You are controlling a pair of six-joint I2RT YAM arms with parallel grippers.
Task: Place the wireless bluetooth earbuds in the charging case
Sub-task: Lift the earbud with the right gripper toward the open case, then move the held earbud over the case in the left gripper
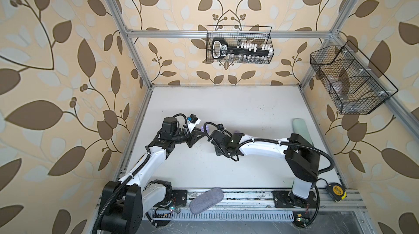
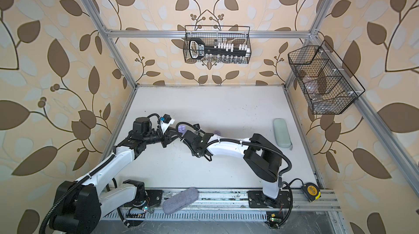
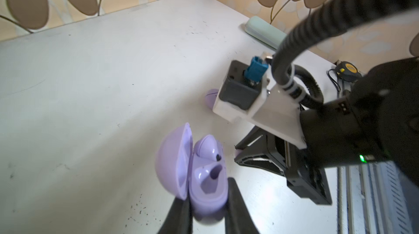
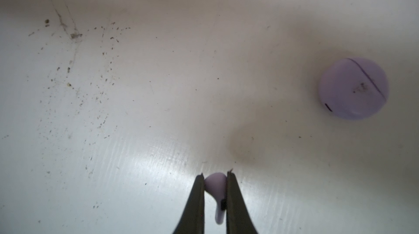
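left arm (image 1: 156,155): stretched forward from base, wrist turned toward middle | left gripper (image 3: 205,189): clamped on base of open charging case (image 3: 210,198), one finger each side | right arm (image 1: 260,149): bent at elbow, forearm reaching left toward middle | right gripper (image 4: 215,176): pinched narrow on earbud (image 4: 217,187), close to left gripper

No legible text in any view. Label on black tool (image 1: 219,48) in back wire basket (image 1: 256,36) & yellow face of tape measure (image 1: 337,191) carry print, too small/blurry to read (same in both top views)
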